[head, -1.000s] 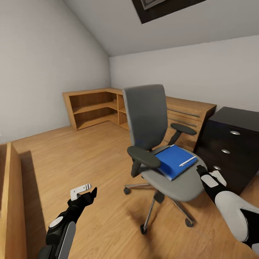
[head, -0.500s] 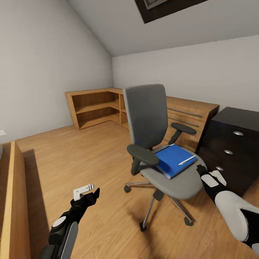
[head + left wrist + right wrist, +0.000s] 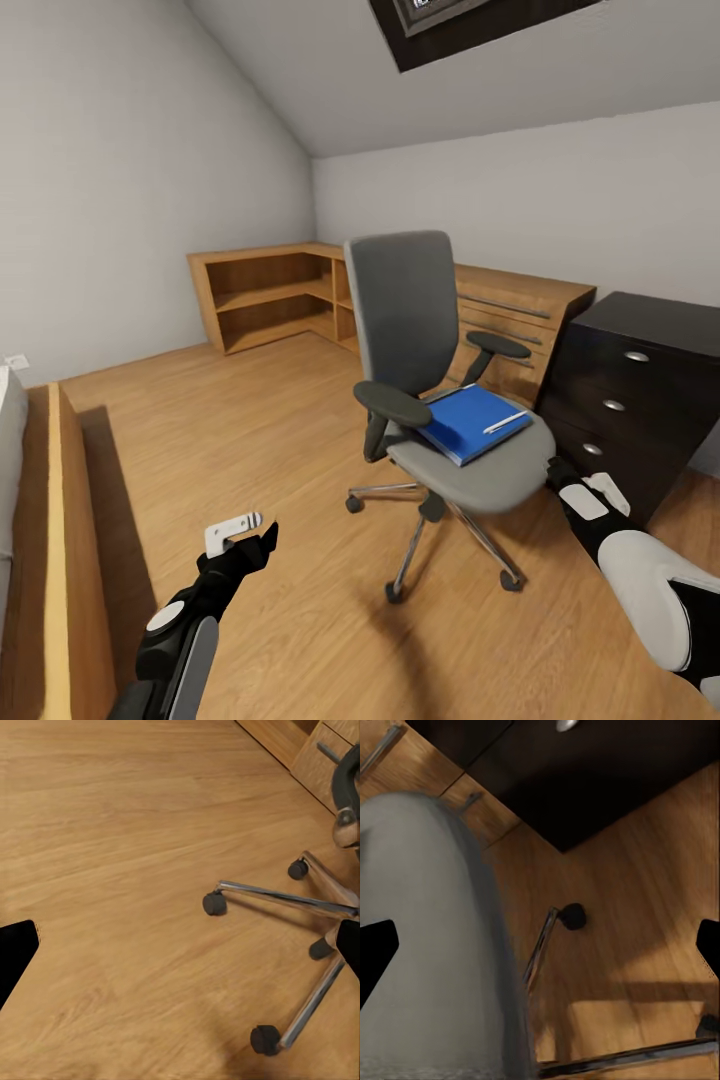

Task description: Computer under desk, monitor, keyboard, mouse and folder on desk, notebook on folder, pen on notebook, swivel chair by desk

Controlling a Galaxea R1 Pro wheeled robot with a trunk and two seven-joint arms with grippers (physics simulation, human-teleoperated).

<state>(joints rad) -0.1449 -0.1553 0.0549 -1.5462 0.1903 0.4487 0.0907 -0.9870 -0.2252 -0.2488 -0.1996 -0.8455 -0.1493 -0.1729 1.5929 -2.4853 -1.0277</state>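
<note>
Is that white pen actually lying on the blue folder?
Touching. The head view shows the pen lying flat on the folder's top, near its right edge, no gap visible.

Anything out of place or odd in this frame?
Yes: the blue folder lies on the swivel chair seat, a white pen on it, rather than on the desk. Nothing looks spilled or damaged.

swivel chair (image 3: 430,340): matt grey cloth padding, black plastic armrests, polished chrome base. Beneath it, floor (image 3: 240,440) satin light wood. Folder (image 3: 470,420) smooth blue.
</note>
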